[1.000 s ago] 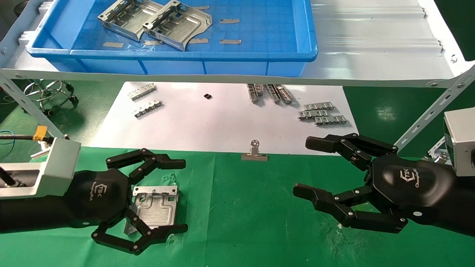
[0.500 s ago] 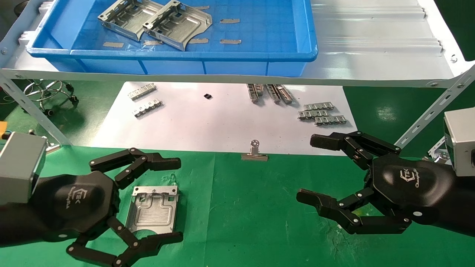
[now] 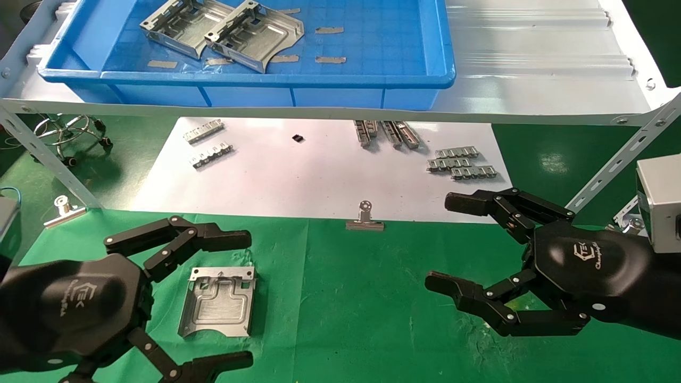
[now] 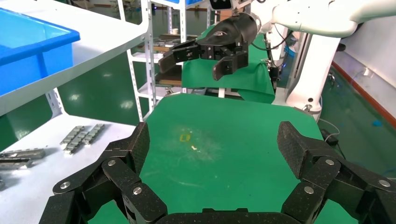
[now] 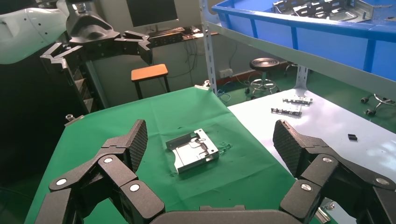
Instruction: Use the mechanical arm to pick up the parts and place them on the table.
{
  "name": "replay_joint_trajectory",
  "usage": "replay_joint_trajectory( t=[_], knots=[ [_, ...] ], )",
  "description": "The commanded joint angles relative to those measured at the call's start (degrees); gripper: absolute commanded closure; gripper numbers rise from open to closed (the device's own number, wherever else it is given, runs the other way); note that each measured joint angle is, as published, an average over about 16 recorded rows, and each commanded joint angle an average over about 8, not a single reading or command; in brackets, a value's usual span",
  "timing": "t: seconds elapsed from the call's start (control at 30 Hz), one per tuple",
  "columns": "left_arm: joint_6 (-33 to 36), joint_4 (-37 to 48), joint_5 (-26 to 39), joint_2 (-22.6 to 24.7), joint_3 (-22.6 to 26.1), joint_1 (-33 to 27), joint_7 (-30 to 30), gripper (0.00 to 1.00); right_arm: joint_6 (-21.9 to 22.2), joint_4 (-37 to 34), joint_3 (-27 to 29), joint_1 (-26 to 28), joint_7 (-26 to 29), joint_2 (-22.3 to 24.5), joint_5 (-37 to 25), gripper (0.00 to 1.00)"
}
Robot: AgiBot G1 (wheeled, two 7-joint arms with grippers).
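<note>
One plate (image 3: 218,303) lay flat on the green counter (image 3: 346,308), apart from both hands, with its tabbed edge toward the shelf (image 3: 532,69). The left hand (image 3: 175,298) hovered high above the near-left of the counter, fingers (image 3: 213,239) spread wide and holding nothing; in the head view one finger reached past the plate's far edge and another past its near edge, neither touching it. In the right wrist view the same plate (image 5: 192,150) sat alone on the cloth with nothing on it.

The right hand (image 3: 452,242) hung over the right side of the counter, well apart from the plate, its fingers (image 3: 468,205) also spread and empty. Seen from the left wrist, it (image 4: 194,58) was lifted clear of the cloth.

Two more plates (image 3: 223,32) rested overlapping in the blue tray (image 3: 266,85) on the white shelf above the counter. Below the shelf, a white sheet (image 3: 298,175) covered the far part of the counter, held at its near edge by a clip (image 3: 365,219). Small toothed strips (image 3: 462,163) lay in groups on the sheet, some at its left and others at its right. A second clip (image 3: 64,211) sat at the counter's left edge.
</note>
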Motion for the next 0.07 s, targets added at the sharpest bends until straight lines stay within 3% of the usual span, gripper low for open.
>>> replay_joint_trajectory(
  t=[0.03, 0.07],
  knots=[
    [-0.1, -0.5, 0.0, -0.1, -0.6, 0.4, -0.2, 0.0, 0.0, 0.0, 0.0, 0.0, 0.0, 0.0, 0.0, 0.0],
    [-0.1, -0.5, 0.0, -0.1, -0.5, 0.4, -0.2, 0.0, 0.0, 0.0, 0.0, 0.0, 0.0, 0.0, 0.0, 0.0]
  ],
)
